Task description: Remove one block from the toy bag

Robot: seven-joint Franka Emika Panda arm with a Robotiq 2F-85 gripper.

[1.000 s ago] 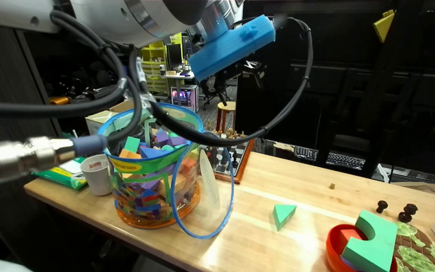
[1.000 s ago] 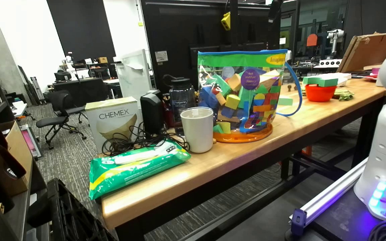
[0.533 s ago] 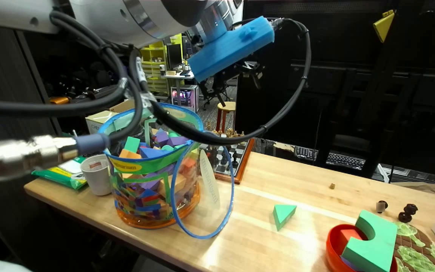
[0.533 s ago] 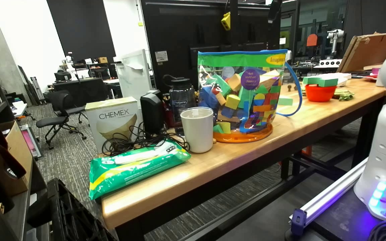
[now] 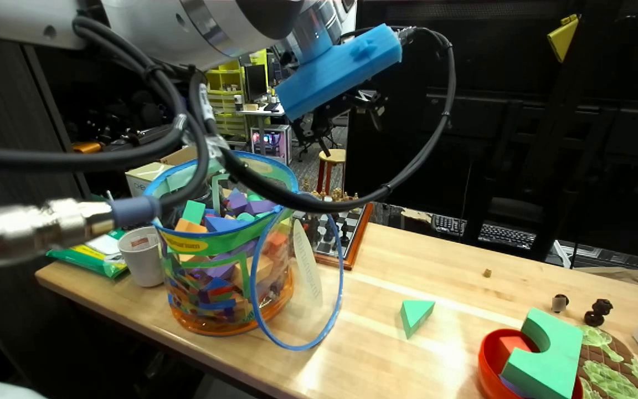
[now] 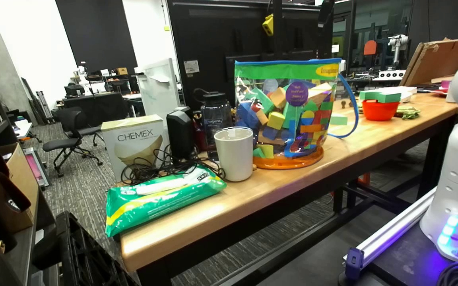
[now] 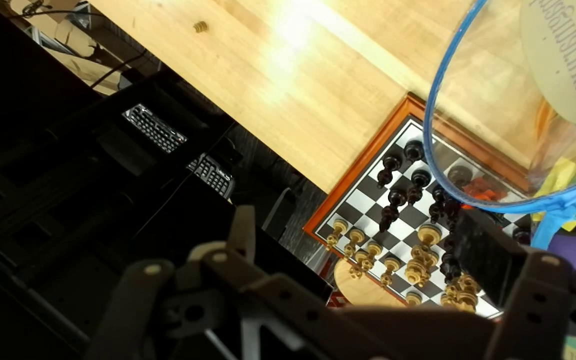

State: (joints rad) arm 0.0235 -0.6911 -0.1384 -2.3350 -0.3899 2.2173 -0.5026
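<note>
The block (image 5: 416, 317), a small green wedge, lies on the wooden table to the right of the bag in an exterior view. Part of it also shows beyond the bag in an exterior view (image 6: 338, 120). It is out of the wrist view. The toy bag (image 5: 230, 236) stands upright and open-topped, with many colourful blocks inside; it also shows in an exterior view (image 6: 276, 71). Its blue strap hangs at its side and crosses the wrist view (image 7: 433, 95). My gripper (image 5: 350, 133) is open and empty, high above the chessboard beside the bag; its spread fingers show in the wrist view (image 7: 365, 245).
A chessboard (image 5: 359, 238) with pieces stands behind the bag. A red bowl (image 5: 488, 360) holds a large green piece (image 5: 551, 354). A white cup (image 5: 142, 260) and a green-and-white packet (image 6: 165, 198) sit near the bag. My black cable (image 5: 319, 206) loops across the bag.
My gripper has shifted only very slightly to the left in an exterior view, mostly in the first half second. The bag and the block have not moved.
</note>
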